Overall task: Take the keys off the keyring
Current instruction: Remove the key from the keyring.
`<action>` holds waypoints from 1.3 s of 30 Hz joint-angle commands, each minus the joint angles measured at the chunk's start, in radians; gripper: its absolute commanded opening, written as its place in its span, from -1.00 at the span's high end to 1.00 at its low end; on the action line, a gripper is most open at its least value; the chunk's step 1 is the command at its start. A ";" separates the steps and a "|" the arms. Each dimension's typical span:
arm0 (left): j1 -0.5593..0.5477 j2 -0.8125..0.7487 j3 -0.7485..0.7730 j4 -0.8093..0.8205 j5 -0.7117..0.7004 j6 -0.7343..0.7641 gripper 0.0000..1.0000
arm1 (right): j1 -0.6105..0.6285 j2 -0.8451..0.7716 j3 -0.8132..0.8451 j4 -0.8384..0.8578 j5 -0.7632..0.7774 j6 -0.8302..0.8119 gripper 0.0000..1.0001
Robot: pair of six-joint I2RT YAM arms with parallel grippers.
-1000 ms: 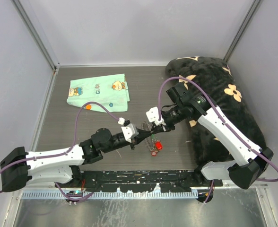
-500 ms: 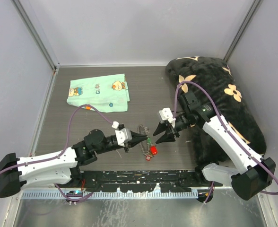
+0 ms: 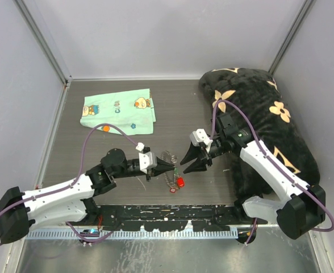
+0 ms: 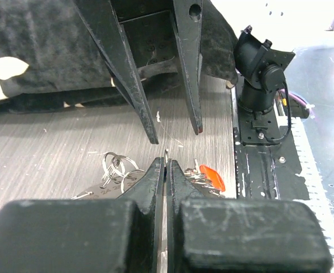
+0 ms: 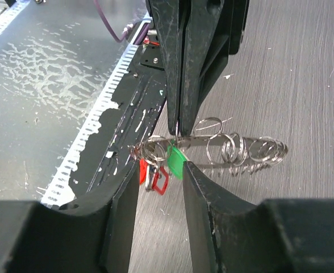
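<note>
We see the left arm reaching high from the near-left corner toward the middle of the tabletop. Its forearm is almost level, and the left end effector points right. Its fingers are pressed together on the thin wire of the keyring. In the left wrist view a sliver of metal shows between the tips.

The right arm bends in from the near-right corner, and the right end effector angles down and left to face the other one. Its fingers stand apart and grip nothing. In the right wrist view they sit on either side of a green key without closing on it.

We find the keyring above the front of the tabletop, between the two end effectors. Its small rings fan along the wire, and the keys hang in a bunch on the near side, a red key among them. They hang just ahead of the black rail at the near edge.

Bare wood-grain surface lies behind the keyring, up to a mint-green cloth at the back left. A black plush cushion with cream flowers runs along the right wall, close beside the right forearm. The cloth carries cartoon prints, which we find too small to read.
</note>
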 commanded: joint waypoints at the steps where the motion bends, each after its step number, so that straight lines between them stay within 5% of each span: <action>1: 0.055 0.045 0.043 0.192 0.129 -0.096 1.00 | -0.005 0.029 -0.007 0.071 -0.060 0.016 0.15; 7: 0.103 0.100 0.018 0.322 0.197 -0.208 1.00 | -0.010 0.068 -0.004 0.078 -0.032 0.029 0.12; 30: 0.109 0.165 -0.049 0.533 0.107 -0.376 1.00 | -0.047 0.096 -0.022 0.153 0.041 0.096 0.01; 39: 0.108 0.127 -0.090 0.567 0.086 -0.400 1.00 | -0.047 0.102 -0.034 0.203 0.075 0.098 0.18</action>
